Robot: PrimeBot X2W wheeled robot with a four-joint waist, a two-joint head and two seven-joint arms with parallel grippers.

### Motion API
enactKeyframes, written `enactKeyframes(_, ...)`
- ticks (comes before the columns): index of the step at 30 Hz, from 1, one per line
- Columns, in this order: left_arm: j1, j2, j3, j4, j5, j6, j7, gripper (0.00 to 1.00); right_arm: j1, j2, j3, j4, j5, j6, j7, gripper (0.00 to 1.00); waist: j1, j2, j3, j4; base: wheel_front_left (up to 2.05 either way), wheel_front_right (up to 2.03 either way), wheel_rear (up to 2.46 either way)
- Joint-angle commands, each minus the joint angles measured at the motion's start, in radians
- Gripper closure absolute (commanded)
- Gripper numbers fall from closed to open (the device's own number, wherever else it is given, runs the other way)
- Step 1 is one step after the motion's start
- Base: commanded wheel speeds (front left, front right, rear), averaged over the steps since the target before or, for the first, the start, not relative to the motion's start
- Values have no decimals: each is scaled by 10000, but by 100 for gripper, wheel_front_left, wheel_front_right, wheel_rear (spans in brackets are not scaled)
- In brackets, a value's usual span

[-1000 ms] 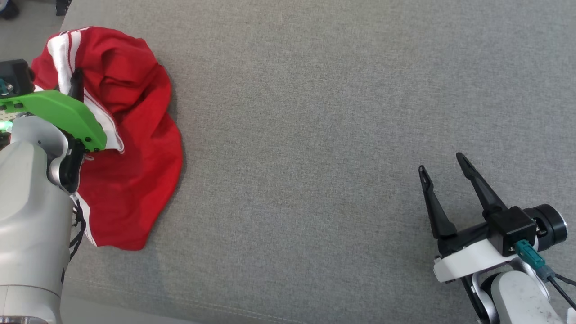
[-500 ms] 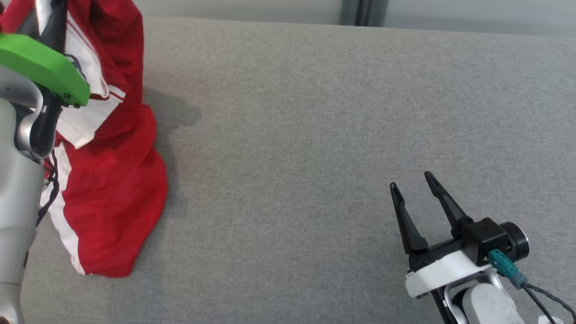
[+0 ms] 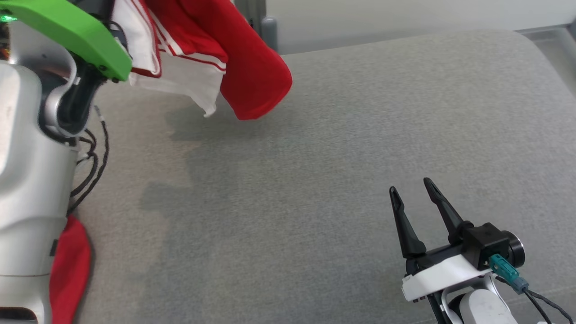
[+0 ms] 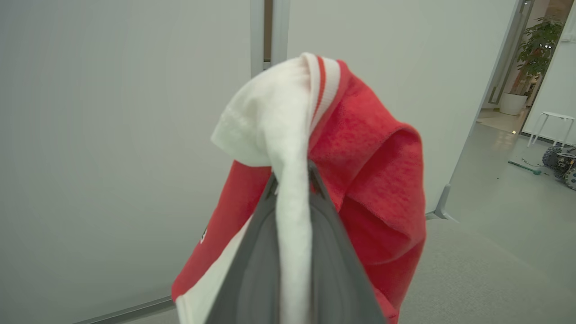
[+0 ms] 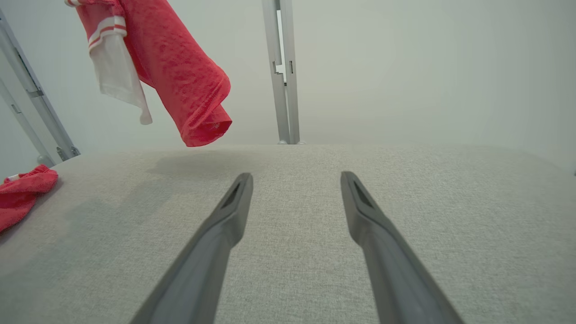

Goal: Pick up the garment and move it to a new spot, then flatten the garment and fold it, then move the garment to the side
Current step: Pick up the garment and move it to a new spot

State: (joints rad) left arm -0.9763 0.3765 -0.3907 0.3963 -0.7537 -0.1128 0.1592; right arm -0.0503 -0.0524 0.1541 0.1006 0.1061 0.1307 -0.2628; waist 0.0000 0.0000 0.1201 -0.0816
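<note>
The garment (image 3: 243, 67) is red with white panels and stripes. It hangs in the air over the back left of the grey cushioned surface (image 3: 315, 180), casting a shadow below. My left gripper (image 4: 292, 170) is shut on a white fold of the garment (image 4: 369, 180), which drapes over both fingers. More red cloth lies on the surface beside my left arm. In the right wrist view the garment (image 5: 180, 76) dangles at the upper left. My right gripper (image 3: 410, 186) stands open and empty over the surface's front right, far from the cloth.
The green cover (image 3: 67, 31) of my left wrist sits at the upper left. Pale wall panels with a metal post (image 5: 283, 72) stand behind the surface. A doorway with a potted plant (image 4: 533, 49) and a white stool (image 4: 555, 123) lies off to the right.
My left arm has lifted the garment off the surface, and it now hangs higher and further right. The head camera has shifted. My right gripper stays open.
</note>
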Motion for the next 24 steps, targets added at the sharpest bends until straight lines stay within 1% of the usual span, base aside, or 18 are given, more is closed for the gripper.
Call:
enactKeyframes(1,-99,-178,-113,3,-52,66,50,100,12,11,-39,-52,101,1,-23,0,0,0,-213,-1528,0,0,0)
enactKeyframes(5,-87,-692,-479,257,-72,87,167,100,-105,22,-162,-150,265,1,-23,0,0,0,153,-2061,0,0,0)
enactKeyframes(9,141,-1201,-1073,722,24,-9,212,100,-246,25,-269,-280,510,1,-22,0,0,0,554,-2394,0,0,0)
enactKeyframes(13,444,-1578,-1751,1351,265,-87,63,100,-432,30,-196,-379,752,3,-23,0,0,0,1048,-2680,0,0,0)
enactKeyframes(18,1011,-2056,-2096,2510,221,-110,-594,100,-586,25,-155,-363,1017,1,-23,0,0,0,1533,-3007,0,0,0)
enactKeyframes(21,1267,-2271,-2386,3338,448,-138,-1157,100,-652,27,-124,-312,1113,3,-23,0,0,0,1705,-3185,0,0,0)
enactKeyframes(22,1330,-2348,-2492,3592,515,-146,-1347,51,-654,26,-131,-294,1118,1,-23,0,0,0,1721,-3208,0,0,0)
enactKeyframes(23,1355,-2414,-2568,3757,559,-150,-1515,0,-652,26,-128,-262,1113,1,-23,0,0,0,1725,-3216,0,0,0)
enactKeyframes(24,1349,-2473,-2654,3918,639,-154,-1766,0,-646,26,-141,-230,1098,1,-23,0,0,0,1710,-3205,0,0,0)
